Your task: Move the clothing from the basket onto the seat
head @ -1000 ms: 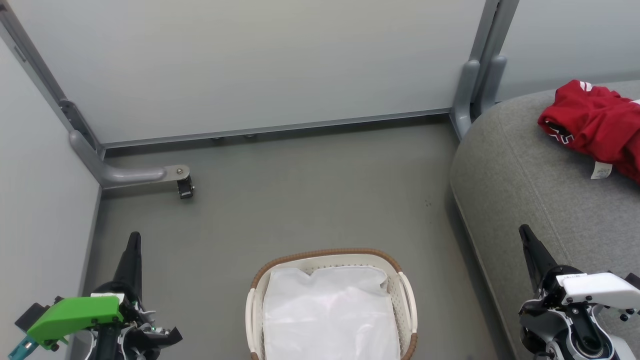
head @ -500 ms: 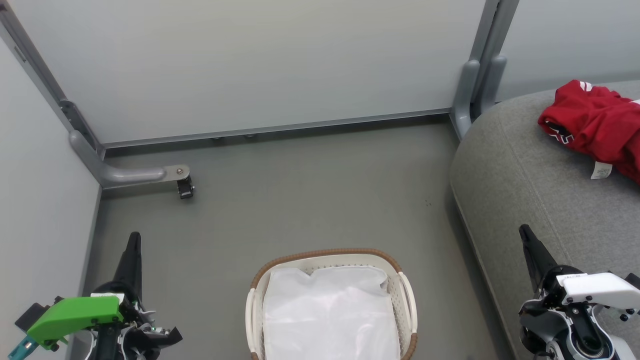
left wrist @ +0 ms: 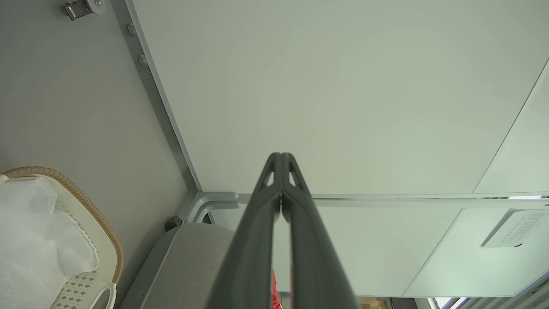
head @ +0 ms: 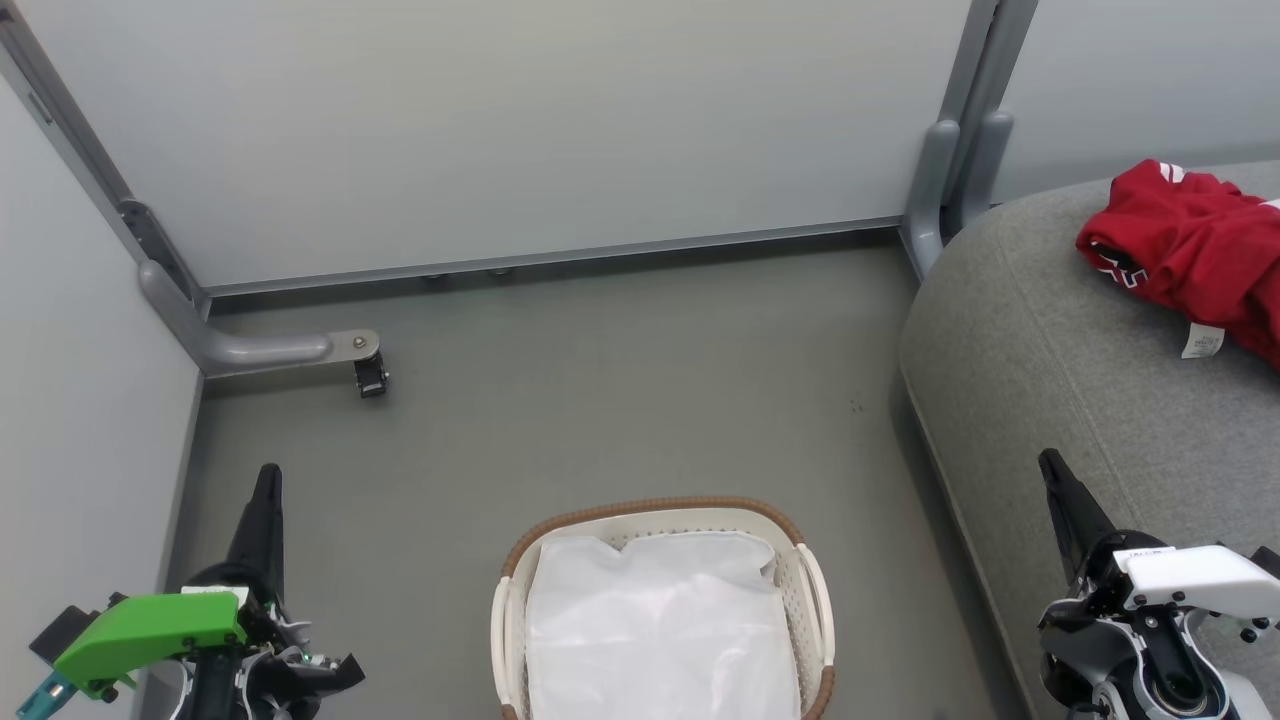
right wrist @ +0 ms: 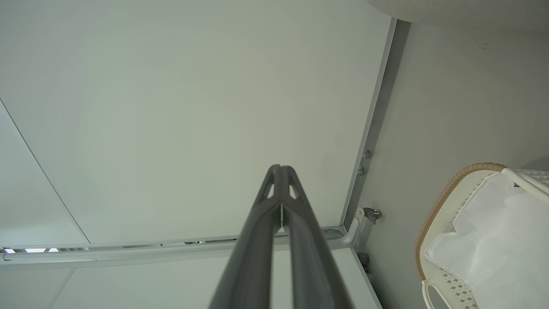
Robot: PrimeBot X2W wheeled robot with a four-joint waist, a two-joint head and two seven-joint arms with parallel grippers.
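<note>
Between the two grippers in the head view, inward of the left gripper (head: 267,478) and of the right gripper (head: 1052,470), the basket (head: 650,505) is seen on the grey floor (head: 600,400), with nothing but its white cloth lining (head: 660,620) inside. Well beyond the right gripper's fingertips and slightly to their outer side, the red clothing (head: 1190,245) is found bunched on the seat (head: 1050,350), with a white care label (head: 1202,340) showing at its near edge; it is touched by neither gripper. In the left wrist view, the left gripper's two fingers are seen pressed together at the tips with nothing held; the basket is placed well off to their lower left, the seat's rounded corner just beside their base, and a sliver of red is glimpsed low between them. In the right wrist view, the right gripper's fingers are likewise closed on nothing, with the basket off to their lower right. The task is judged done or nearly so: no red is left in the part of the basket that is shown, though its near end is cut off by the frame. Against the two earlier head pictures, nothing is found to have moved, neither grippers, basket nor clothing.
</note>
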